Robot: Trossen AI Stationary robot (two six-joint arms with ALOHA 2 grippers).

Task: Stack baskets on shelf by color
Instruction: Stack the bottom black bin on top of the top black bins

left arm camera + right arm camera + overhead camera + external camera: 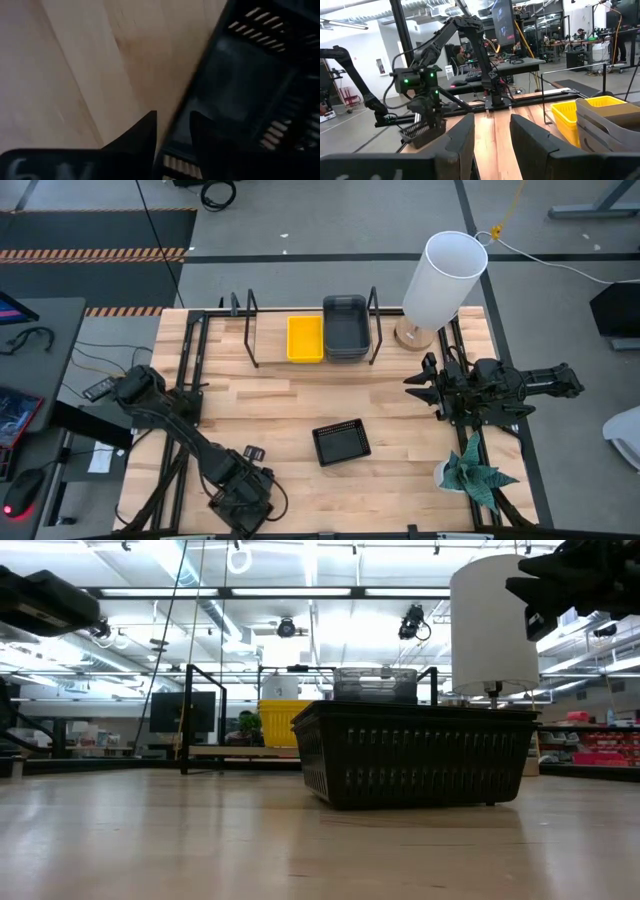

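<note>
L gripper (172,125) is at the near-left corner of the table (290,405), jaws either side of the rim of a black mesh basket (250,85). Can't tell if they pinch the wall or stand just off it. The view from the R wrist shows that basket (420,132) tilted under the gripper; can't tell if it's off the table.

R gripper (420,387) waits at the right side, jaws spread w/ nothing between, near the white cylinder (445,280).

A 2nd black basket (341,442) sits alone mid-table. The yellow basket (305,338) and grey baskets (345,328) touch each other on the shelf (272,340) at the far edge, w/ bare board left of the yellow.

Risks, as I judge them:
- Grip is on 1 thin wall, off-centre, so the basket prob. hangs crooked and could swing or slip out in transit.
- A bite too shallow on the rim means a drop at lift.
- The 2nd black basket lies roughly btwn here and the shelf. A low carry could knock it.
- The free slot is next to a black wire upright (250,330). A tilted basket may catch it or bump the yellow.
- Both blacks must nest. If 1 goes in skewed it jams on the mesh.
</note>
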